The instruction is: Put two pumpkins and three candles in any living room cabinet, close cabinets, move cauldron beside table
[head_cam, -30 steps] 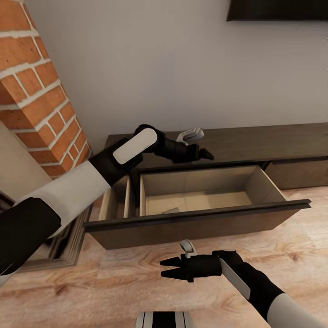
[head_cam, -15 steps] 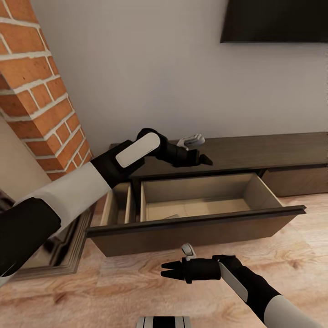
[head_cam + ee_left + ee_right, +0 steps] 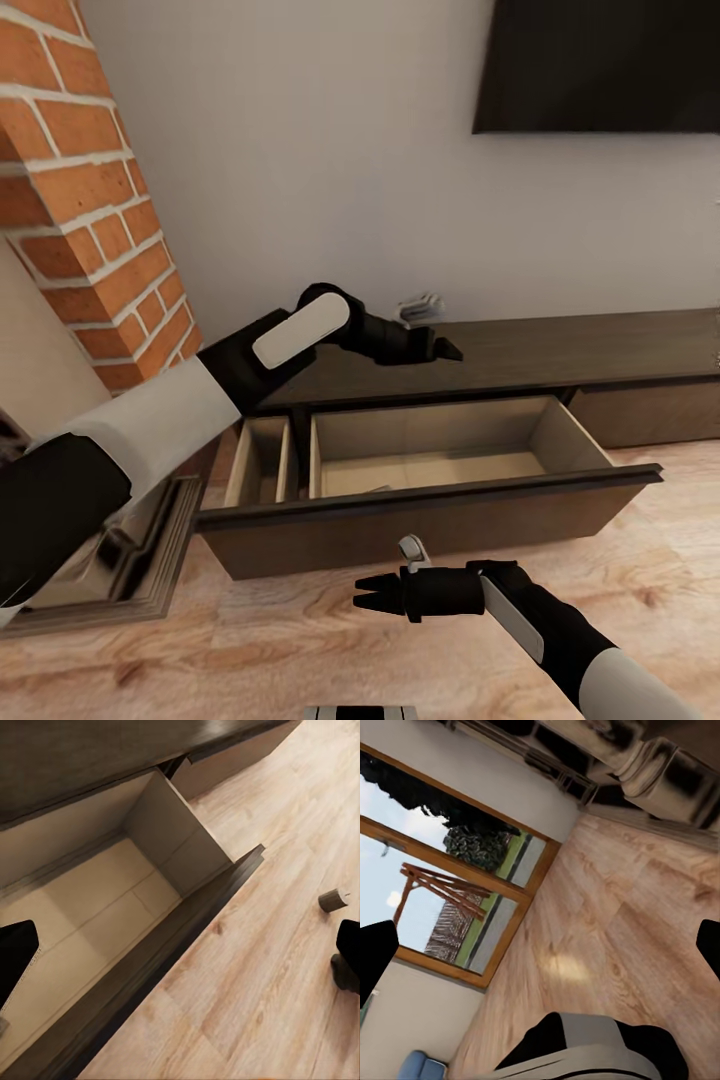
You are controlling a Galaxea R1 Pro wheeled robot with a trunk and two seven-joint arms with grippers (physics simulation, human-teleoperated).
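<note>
The long dark-brown cabinet [image 3: 560, 345] stands against the wall with its wide drawer [image 3: 430, 505] pulled out, showing a tan interior [image 3: 90, 892]. A pale grey sliver [image 3: 378, 489] lies on the drawer floor behind the front panel; I cannot tell what it is. My left gripper [image 3: 448, 350] hovers open over the cabinet top, above the drawer. My right gripper [image 3: 362, 592] hangs open over the plank floor in front of the drawer, holding nothing. In the left wrist view a small grey-brown cylinder, apparently a candle [image 3: 332, 900], stands on the floor beyond the drawer's end.
A brick fireplace [image 3: 90, 200] rises at the left with a stepped, stone-like base [image 3: 110, 560] at floor level. A black TV [image 3: 600, 60] hangs on the wall above the cabinet. A narrow side compartment [image 3: 258, 462] is also open. The right wrist view shows a window [image 3: 450, 870].
The whole head view has shifted, bringing more of the TV into view and pushing the cabinet lower and farther off. Both arms hold much the same pose, and both grippers stay open.
</note>
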